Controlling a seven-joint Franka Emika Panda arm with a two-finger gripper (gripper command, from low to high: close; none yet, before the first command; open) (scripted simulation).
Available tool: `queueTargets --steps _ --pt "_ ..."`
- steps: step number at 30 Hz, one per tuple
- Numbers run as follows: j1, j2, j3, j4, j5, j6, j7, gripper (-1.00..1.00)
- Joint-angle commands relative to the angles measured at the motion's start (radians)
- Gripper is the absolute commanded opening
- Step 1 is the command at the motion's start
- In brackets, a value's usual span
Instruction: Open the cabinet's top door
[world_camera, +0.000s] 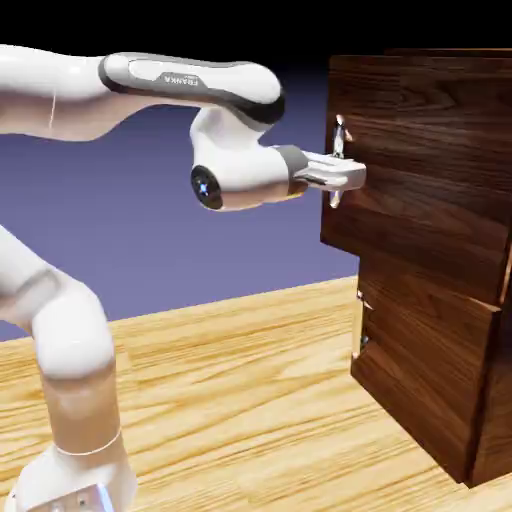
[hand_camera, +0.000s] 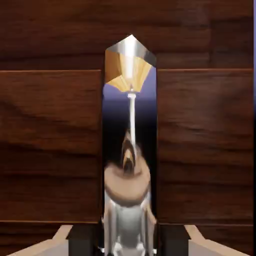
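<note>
Handle (hand_camera: 130, 115) of the top door (world_camera: 430, 150), at the exterior view's upper right, runs upright between my gripper's (world_camera: 350, 176) closed-in fingertips (gripped, I judge), its long axis crossing the fingers, so my pull should go toward the frame's left.

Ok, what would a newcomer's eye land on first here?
Probably the white arm, reaching across the exterior view's upper left to the dark wood cabinet at right. Then, in the hand view, the mirror-bright silver handle standing mid-picture, with the gripper closed on it.
</note>
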Motion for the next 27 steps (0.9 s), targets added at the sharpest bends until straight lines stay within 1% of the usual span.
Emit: queueTargets --steps 1,8,15,20,27 --pt "0.020 -0.018 -0.024 -0.016 -0.042 -0.006 0.026 -1.00" --pt "0.121 -0.143 -0.167 -0.111 -0.346 -0.051 0.214 -1.00" --pt "0.134 -0.256 -0.278 -0.189 -0.651 -0.151 0.407 -1.00" --pt "0.094 -0.320 -0.367 -0.223 -0.868 -0.289 0.530 -1.00" --pt "0.033 -0.354 -0.553 -0.198 -1.158 -0.578 0.639 -1.00"
